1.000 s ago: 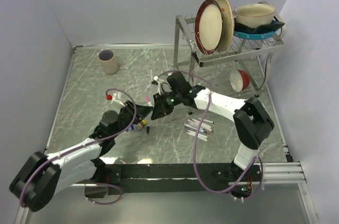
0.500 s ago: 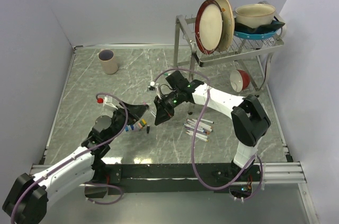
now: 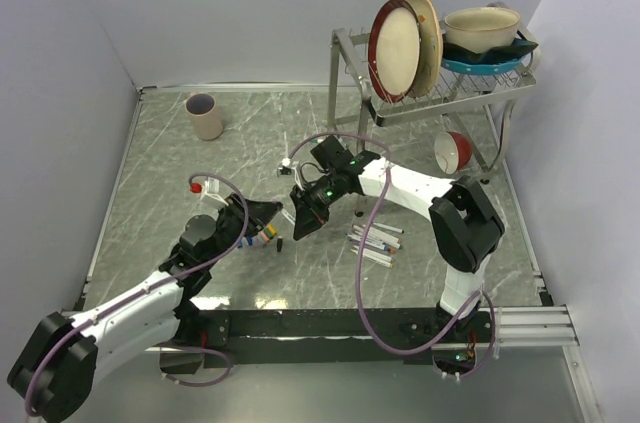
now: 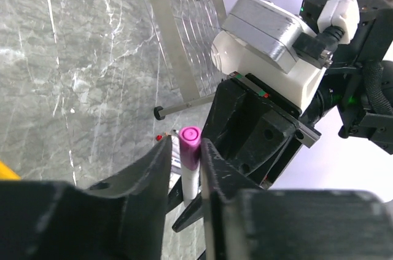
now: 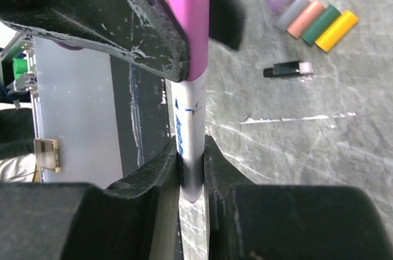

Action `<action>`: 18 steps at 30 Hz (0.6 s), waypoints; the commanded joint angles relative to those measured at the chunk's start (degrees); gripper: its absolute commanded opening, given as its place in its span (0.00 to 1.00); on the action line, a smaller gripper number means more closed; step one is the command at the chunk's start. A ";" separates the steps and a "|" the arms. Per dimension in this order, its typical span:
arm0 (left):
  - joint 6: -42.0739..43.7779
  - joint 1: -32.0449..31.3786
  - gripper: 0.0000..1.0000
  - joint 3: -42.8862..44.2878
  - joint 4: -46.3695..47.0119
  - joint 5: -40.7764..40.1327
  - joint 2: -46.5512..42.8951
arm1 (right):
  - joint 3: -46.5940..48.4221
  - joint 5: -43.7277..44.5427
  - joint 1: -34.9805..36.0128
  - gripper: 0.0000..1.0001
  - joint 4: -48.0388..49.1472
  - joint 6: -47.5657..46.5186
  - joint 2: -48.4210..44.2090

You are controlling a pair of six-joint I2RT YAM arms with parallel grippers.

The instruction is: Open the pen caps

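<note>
A white pen (image 5: 189,126) with a pink cap (image 5: 191,20) stands between both grippers. My right gripper (image 5: 191,160) is shut on the lower barrel. From the other side, my left gripper (image 4: 186,148) is closing round the pink cap (image 4: 190,144), its fingers (image 4: 212,160) not yet pressed against the cap's sides. In the top view the two grippers meet at mid-table, left (image 3: 268,215) and right (image 3: 303,217). Several loose pen caps (image 5: 319,23) in yellow, green, salmon and blue lie in a row on the table, with a black cap (image 5: 287,70) a little apart.
A bundle of pens (image 3: 376,240) lies right of the grippers. A dish rack (image 3: 350,78) with plates and bowls stands at the back right, a red bowl (image 3: 455,151) below it. A mug (image 3: 205,115) sits at the back left.
My left gripper opened wide and drew back slightly, then came in again and is closing round the pink cap. The right gripper kept its hold on the pen and shifted slightly toward the front.
</note>
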 commanded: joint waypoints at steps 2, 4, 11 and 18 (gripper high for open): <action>1.81 -0.19 0.23 2.63 2.69 2.23 2.30 | 2.89 -0.72 0.47 0.00 -0.39 -1.30 -0.10; 2.16 -0.19 0.19 3.25 2.08 2.06 2.48 | 3.07 -0.37 1.08 0.00 -0.92 -1.56 0.08; 3.92 -0.19 0.01 5.09 -7.11 -3.47 -1.47 | 3.95 0.16 2.40 0.00 -2.59 -2.88 0.96; 4.27 4.01 0.01 8.16 -23.82 -20.26 -10.60 | 4.38 2.00 4.25 0.00 -4.52 -3.76 1.75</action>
